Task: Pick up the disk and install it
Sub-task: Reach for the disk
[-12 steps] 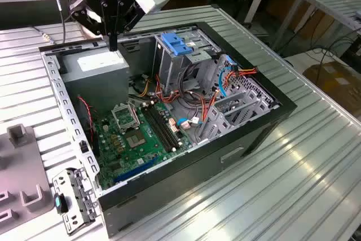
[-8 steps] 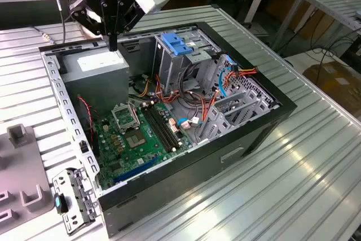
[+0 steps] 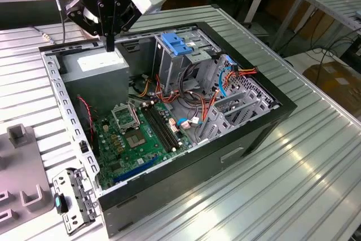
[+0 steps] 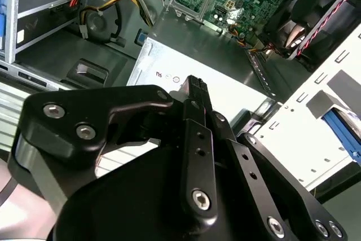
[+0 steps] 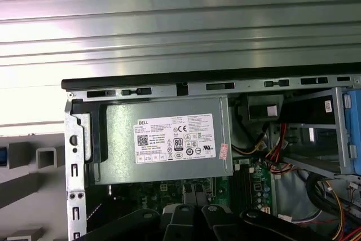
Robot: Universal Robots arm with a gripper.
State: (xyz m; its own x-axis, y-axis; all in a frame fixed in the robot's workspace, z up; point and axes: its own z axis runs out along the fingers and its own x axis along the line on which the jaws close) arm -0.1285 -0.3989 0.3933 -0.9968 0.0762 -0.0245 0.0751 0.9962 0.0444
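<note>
Black hand (image 3: pixel 110 47), pinched closed, hovers over boxy grey power supply (image 3: pixel 97 69).

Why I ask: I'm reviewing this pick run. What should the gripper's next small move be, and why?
Probably a short sideways shift toward the exterior view's left. The gripper, shut and empty, hangs over the power supply, not a disk. Past the case rail, a blue edge shows in the second wrist view; it may be the disk's carrier, though I cannot tell.
</note>
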